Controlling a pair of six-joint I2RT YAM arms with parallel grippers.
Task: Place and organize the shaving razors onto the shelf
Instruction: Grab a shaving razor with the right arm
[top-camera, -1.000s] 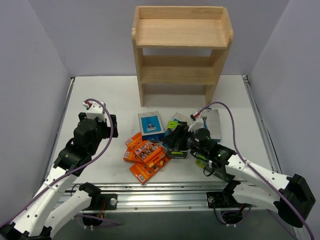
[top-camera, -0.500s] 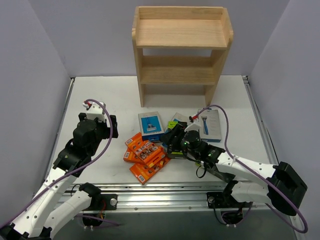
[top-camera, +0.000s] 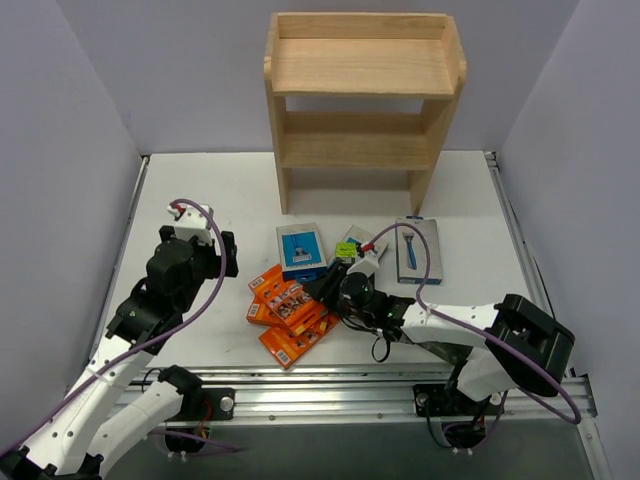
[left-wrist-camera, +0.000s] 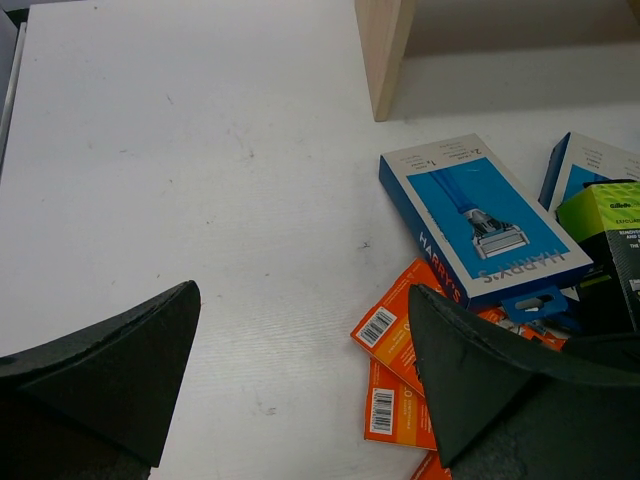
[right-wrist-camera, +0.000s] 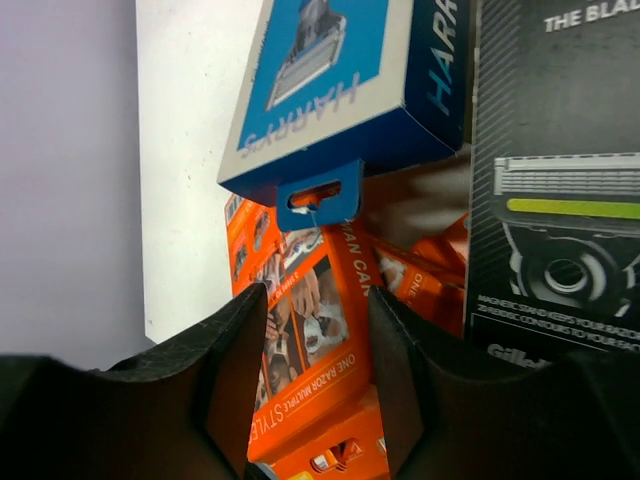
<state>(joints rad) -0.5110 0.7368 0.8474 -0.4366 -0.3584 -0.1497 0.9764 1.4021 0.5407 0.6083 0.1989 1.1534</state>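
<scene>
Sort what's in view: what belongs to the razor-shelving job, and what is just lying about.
Belongs to the job:
- wooden shelf
- blue-and-white razor boxes
- orange razor packs
- black-and-green razor box

Just there:
- table
- purple cables
- metal rail at the near edge

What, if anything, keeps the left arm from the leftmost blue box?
Probably nothing, so yes: its open fingers face the blue box across bare table; the right fingers sit near one corner.
</scene>
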